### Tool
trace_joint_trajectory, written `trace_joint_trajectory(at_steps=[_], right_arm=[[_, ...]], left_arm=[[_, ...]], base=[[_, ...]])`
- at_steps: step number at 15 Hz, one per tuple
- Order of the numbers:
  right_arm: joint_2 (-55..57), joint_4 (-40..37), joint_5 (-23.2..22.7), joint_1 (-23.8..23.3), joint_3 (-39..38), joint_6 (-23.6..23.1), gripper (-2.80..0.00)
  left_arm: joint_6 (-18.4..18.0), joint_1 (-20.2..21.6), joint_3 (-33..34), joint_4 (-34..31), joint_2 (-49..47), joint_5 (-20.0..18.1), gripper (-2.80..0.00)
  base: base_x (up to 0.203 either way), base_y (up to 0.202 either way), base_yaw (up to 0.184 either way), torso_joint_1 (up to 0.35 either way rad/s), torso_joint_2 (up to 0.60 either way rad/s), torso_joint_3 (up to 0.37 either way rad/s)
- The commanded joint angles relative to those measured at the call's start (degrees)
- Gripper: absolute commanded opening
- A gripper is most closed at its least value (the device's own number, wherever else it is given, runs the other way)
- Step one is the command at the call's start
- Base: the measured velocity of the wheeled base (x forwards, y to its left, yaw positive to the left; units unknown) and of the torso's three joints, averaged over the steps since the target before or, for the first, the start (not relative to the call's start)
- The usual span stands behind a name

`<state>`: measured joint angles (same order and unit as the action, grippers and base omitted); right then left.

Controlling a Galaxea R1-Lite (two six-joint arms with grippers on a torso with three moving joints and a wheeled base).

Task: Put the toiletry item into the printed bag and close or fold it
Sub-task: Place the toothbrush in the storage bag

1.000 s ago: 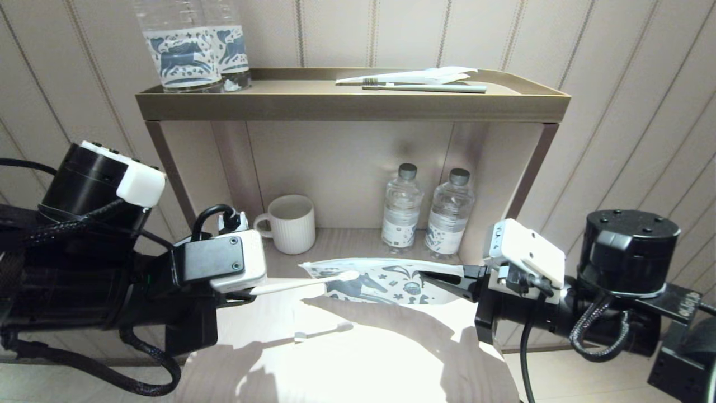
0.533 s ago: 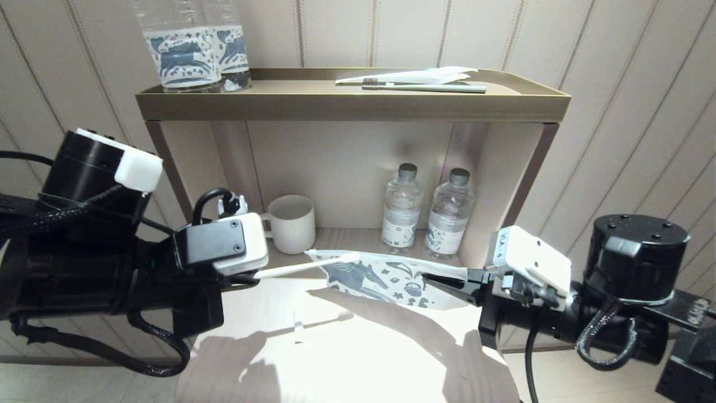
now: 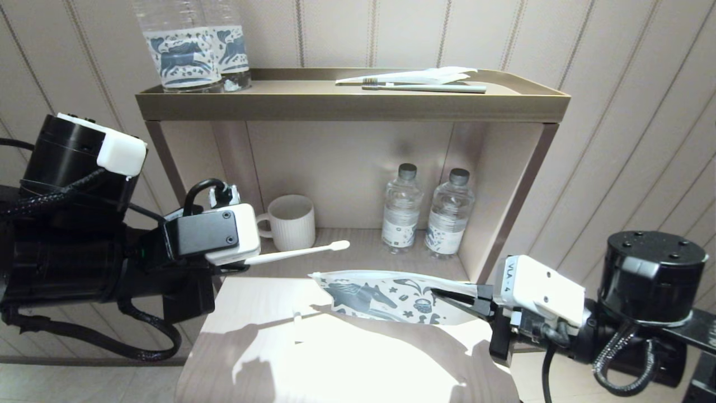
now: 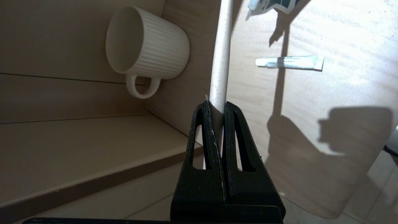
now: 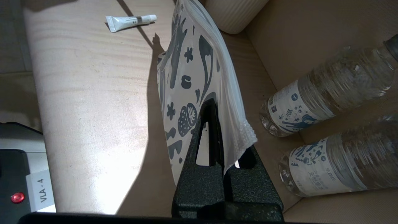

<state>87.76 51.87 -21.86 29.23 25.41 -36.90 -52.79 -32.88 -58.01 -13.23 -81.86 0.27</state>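
A white toothbrush [image 3: 296, 253] sticks out level from my left gripper [image 3: 238, 263], which is shut on its handle [image 4: 221, 53]. The brush head hangs above the left end of the printed bag [image 3: 380, 296], apart from it. The bag is white with a dark blue horse and small motifs. My right gripper [image 3: 447, 294] is shut on its right end and holds it off the table. In the right wrist view the bag [image 5: 192, 77] stands edge-up in that gripper [image 5: 222, 112]. Its far finger is hidden behind the plastic. A small toothpaste tube [image 4: 289, 62] lies on the table.
A ribbed white mug [image 3: 291, 223] and two small water bottles [image 3: 401, 208] stand in the open shelf behind the pale wood table [image 3: 347, 358]. The top tray [image 3: 352, 103] holds two large bottles [image 3: 184, 45], another toothbrush [image 3: 425, 88] and a wrapper.
The toothbrush head was at the bag's left mouth; it has since risen and drawn back left. My right gripper has carried the bag down and to the right.
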Motion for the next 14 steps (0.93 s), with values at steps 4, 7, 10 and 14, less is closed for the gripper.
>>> trace_joint_trajectory(at_steps=[4, 7, 10, 14], right_arm=[[0.8, 0.6, 1.7, 0.0, -0.5, -3.1, -2.80], [1.0, 4.7, 4.7, 0.0, -1.6, -5.9, -2.80], [1.1, 9.4, 6.5, 0.7, -3.2, -8.0, -2.80], [1.3, 9.4, 7.2, 0.9, -5.0, -10.4, -2.80]], left_arm=[[-1.9, -1.7, 2.7, 0.1, -0.9, 2.8, -2.80], [-1.8, -2.0, 1.9, 0.3, -1.5, 4.0, -2.80], [-1.7, -2.0, 2.0, 0.3, -0.7, 4.0, -2.80], [-1.8, -1.9, 1.9, 0.3, -1.1, 4.1, -2.80]], base=[[0.000, 0.000, 0.000, 0.000, 0.00, 0.000], [0.000, 0.000, 0.000, 0.000, 0.00, 0.000], [0.000, 0.000, 0.000, 0.000, 0.00, 0.000], [0.000, 0.000, 0.000, 0.000, 0.00, 0.000]])
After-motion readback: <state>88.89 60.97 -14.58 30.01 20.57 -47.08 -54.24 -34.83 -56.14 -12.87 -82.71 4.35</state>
